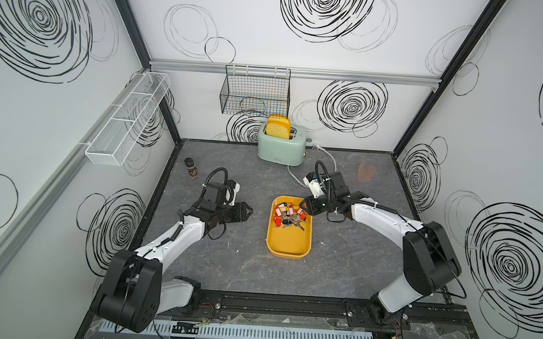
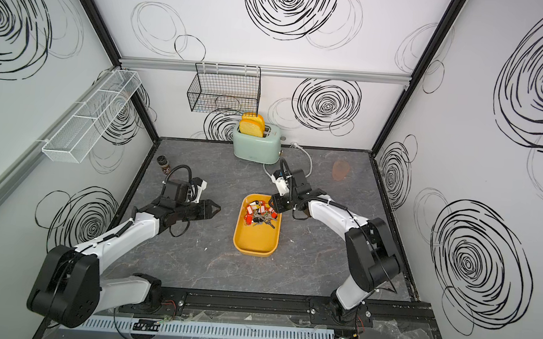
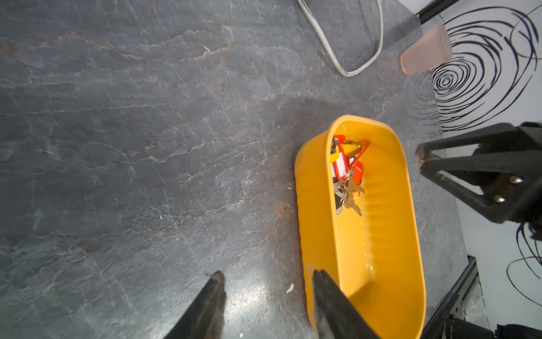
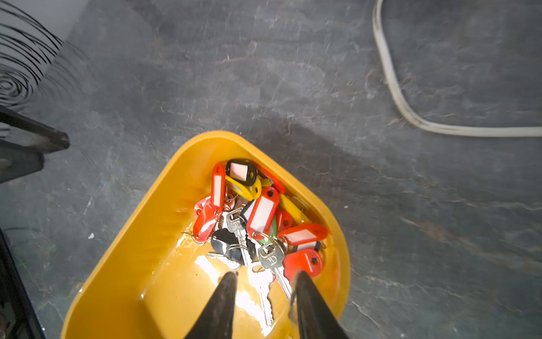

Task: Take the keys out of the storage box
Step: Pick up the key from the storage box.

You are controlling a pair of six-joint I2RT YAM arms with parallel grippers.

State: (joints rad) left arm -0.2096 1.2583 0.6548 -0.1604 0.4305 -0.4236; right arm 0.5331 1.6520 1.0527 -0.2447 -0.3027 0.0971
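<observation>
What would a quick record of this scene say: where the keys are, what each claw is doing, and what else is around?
keys: piled at the far end of the yellow storage box; none out yet
right gripper: jaws apart, above the pile, by the box's right rim
left gripper: jaws apart, empty, over the table beside the box
also there: mint toaster with bread, small jar

Both top views look down; wrist views share storage box [image 3: 387,249].
</observation>
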